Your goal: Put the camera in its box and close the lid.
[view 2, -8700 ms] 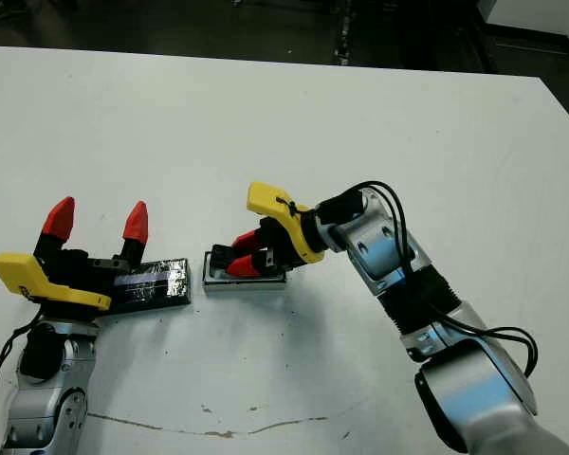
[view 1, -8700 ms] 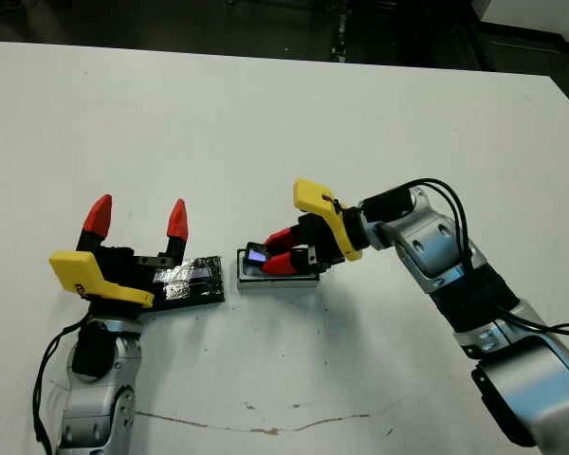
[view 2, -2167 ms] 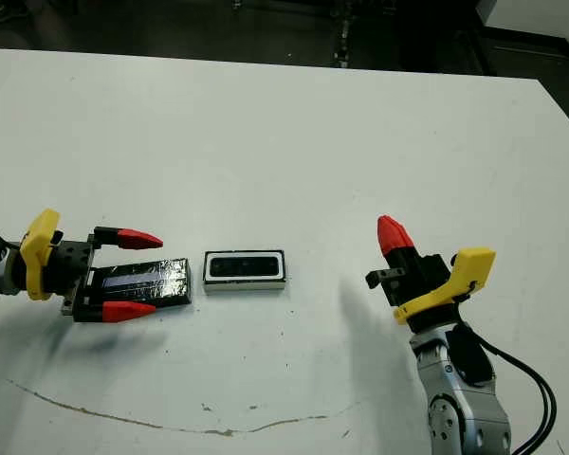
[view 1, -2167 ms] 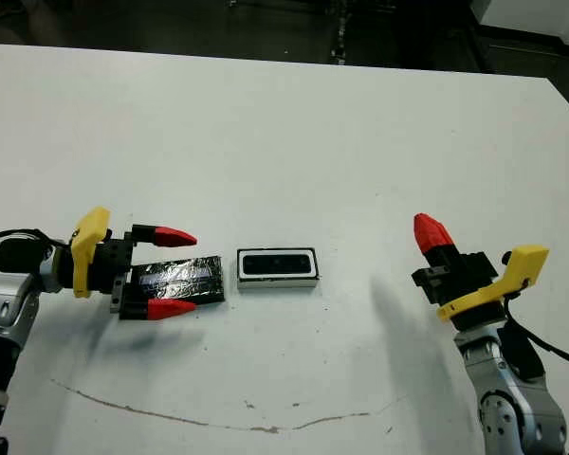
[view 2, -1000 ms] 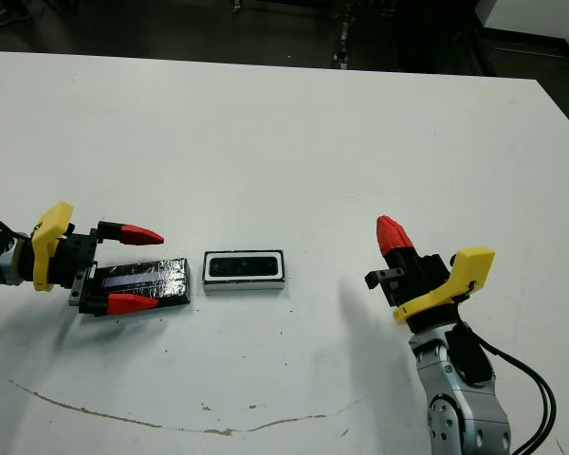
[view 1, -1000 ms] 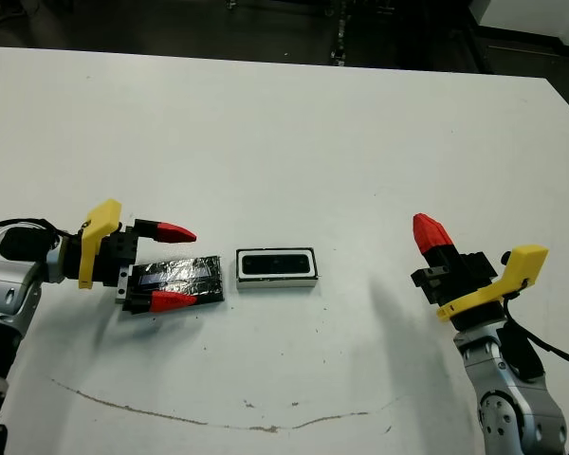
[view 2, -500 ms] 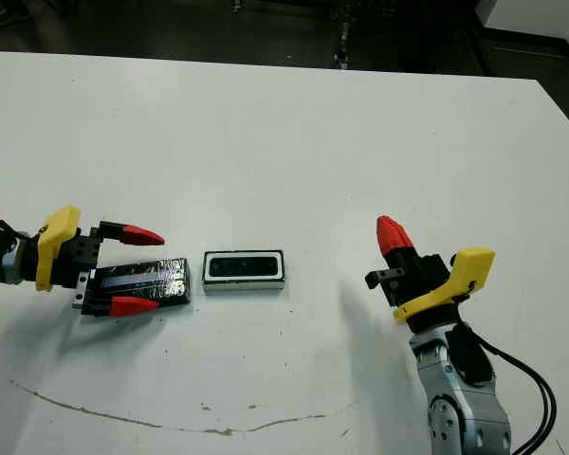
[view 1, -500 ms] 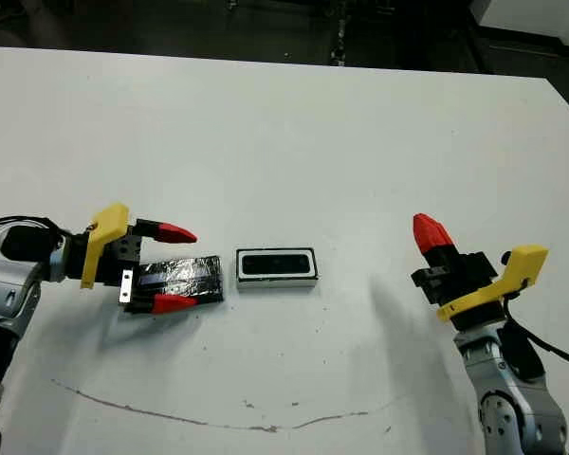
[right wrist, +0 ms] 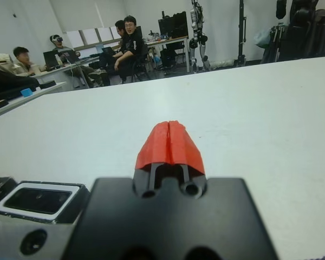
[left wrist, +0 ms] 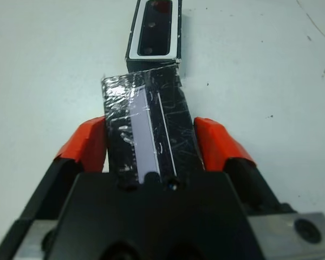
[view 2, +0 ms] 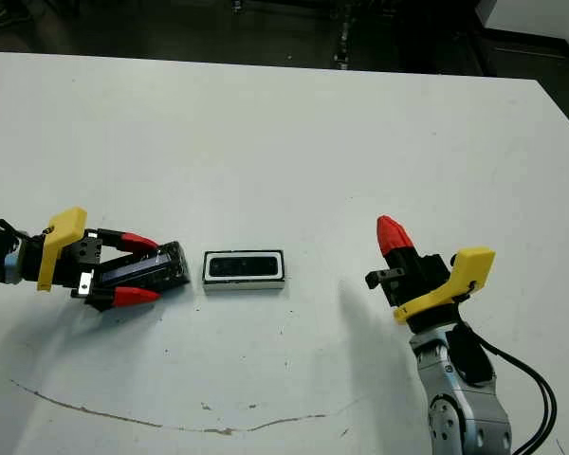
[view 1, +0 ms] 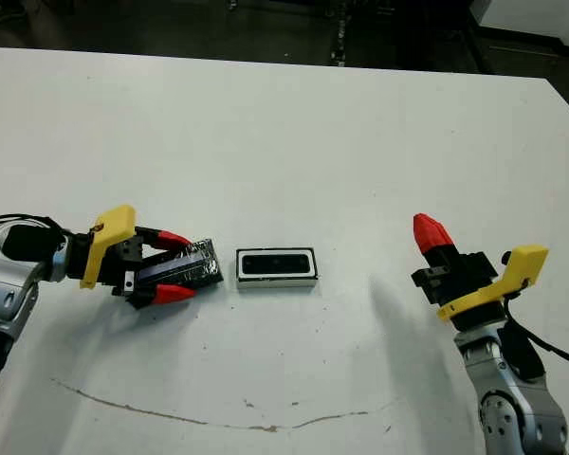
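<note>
The box, a small white-rimmed tray, sits mid-table with the slim black camera lying inside it. Just to its left is the crinkly black lid, and my left gripper is closing on its long sides. The lid's end nearest the box is raised off the table. In the left wrist view the lid fills the space between the red fingers, with the box just beyond it. My right gripper is shut on nothing, level, well right of the box.
A thin brown curved mark runs across the table near its front edge. Several people sit at desks far beyond the table in the right wrist view. White table surface lies between the box and my right gripper.
My left gripper is closing onto the lid, which was lying flat between open fingers. The lid's end near the box has tilted up. The right arm has moved away from the box.
</note>
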